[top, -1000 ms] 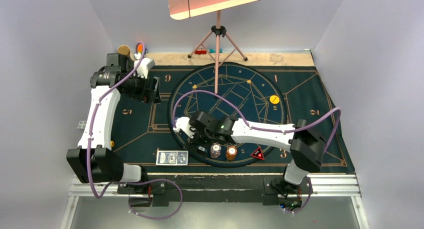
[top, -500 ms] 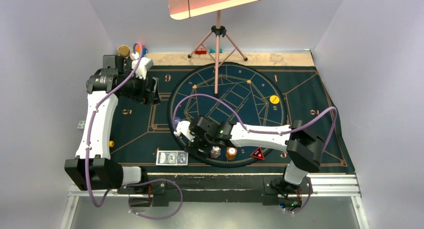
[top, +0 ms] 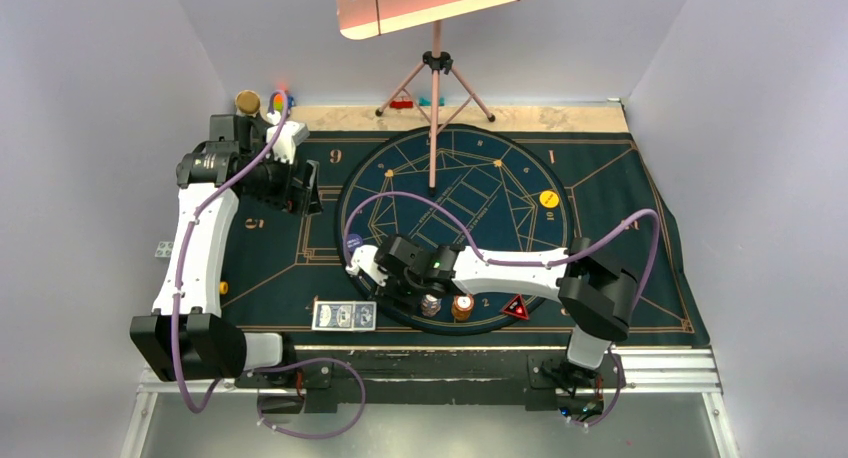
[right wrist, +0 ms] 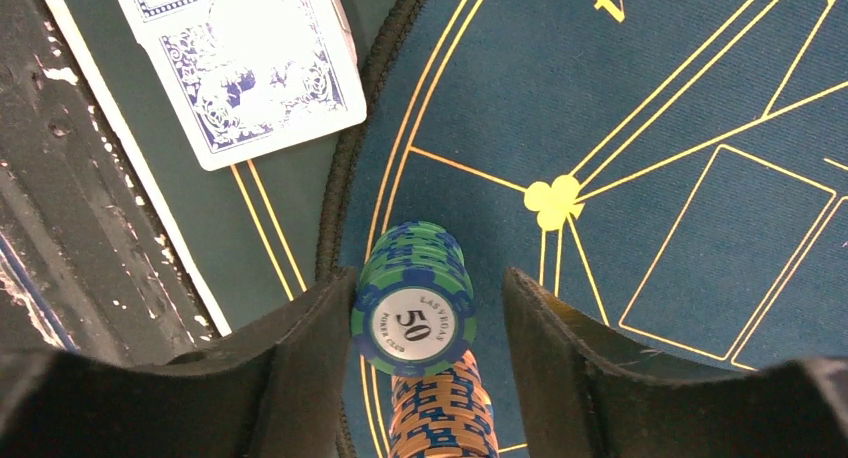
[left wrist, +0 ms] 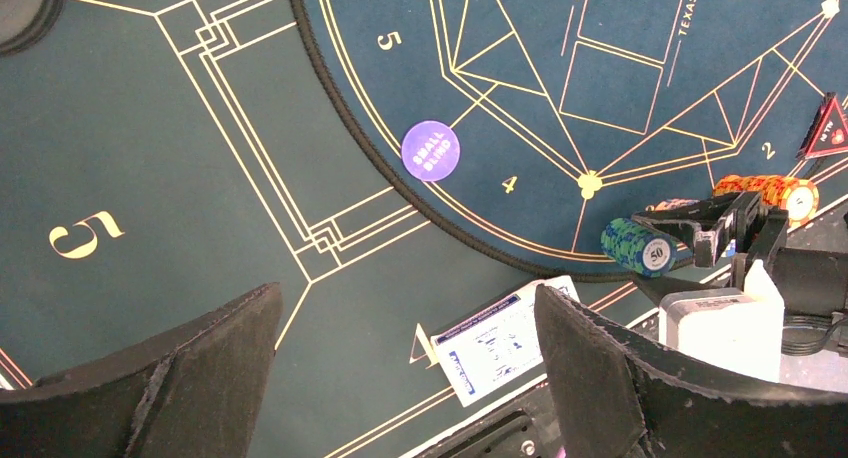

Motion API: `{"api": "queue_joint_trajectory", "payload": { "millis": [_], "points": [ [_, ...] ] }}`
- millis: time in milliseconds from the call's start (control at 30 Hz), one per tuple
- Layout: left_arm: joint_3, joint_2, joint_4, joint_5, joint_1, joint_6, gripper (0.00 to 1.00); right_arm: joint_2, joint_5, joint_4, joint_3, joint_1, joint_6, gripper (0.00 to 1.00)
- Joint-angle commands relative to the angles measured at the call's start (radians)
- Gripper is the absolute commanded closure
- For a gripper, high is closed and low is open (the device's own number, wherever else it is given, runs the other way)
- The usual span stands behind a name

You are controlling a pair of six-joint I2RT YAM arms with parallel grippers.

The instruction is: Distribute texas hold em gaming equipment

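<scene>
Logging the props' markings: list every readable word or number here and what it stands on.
"SMALL BLIND": round purple disc.
"50", "LAS VEGAS", "POKER CLUB": top of green-and-blue striped poker chip stack.
"5", "4", "2", "TEXAS H" (cut off): dark gold-lined mat.
Red-black triangular marker, yellow disc: print too blurred to read.

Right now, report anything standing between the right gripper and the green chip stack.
Nothing visible does. The green chip stack stands inside the right gripper, not yet clamped; the orange stack stands behind it, toward the wrist.
</scene>
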State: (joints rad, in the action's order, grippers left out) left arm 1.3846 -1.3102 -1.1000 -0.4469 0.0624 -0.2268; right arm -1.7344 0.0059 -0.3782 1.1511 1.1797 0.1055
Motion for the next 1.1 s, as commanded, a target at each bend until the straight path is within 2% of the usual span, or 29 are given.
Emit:
{"api": "queue_joint_trajectory", "payload": {
  "millis": [0,100,233,300,400,700,1067],
  "points": [
    [0.002,0.028,0.017,-0.028,-0.001,-0.001,0.0,0.019,-0.003,0.036,-0.008,0.0,-0.006,0.45],
    [-0.002,0.029,0.017,-0.027,0.0,-0.006,0.0,0.017,-0.003,0.037,-0.01,0.0,-0.008,0.53],
    [-0.01,0.036,0.017,-0.026,0.0,-0.013,0.0,0.014,-0.002,0.04,-0.017,-0.004,-0.007,0.59],
    [-0.014,0.039,0.017,-0.027,-0.001,-0.016,0.0,0.021,-0.004,0.05,-0.019,-0.007,-0.008,0.72],
    [-0.015,0.039,0.018,-0.029,-0.001,-0.02,0.0,0.032,-0.003,0.05,-0.001,-0.014,-0.007,0.99],
    [-0.015,0.037,0.021,-0.035,-0.001,-0.023,0.0,0.031,-0.003,0.03,0.159,-0.078,0.001,1.0],
    [-0.027,0.019,0.045,-0.025,0.0,0.0,0.0,-0.244,-0.05,0.074,0.425,-0.161,0.001,1.0]
  ]
}}
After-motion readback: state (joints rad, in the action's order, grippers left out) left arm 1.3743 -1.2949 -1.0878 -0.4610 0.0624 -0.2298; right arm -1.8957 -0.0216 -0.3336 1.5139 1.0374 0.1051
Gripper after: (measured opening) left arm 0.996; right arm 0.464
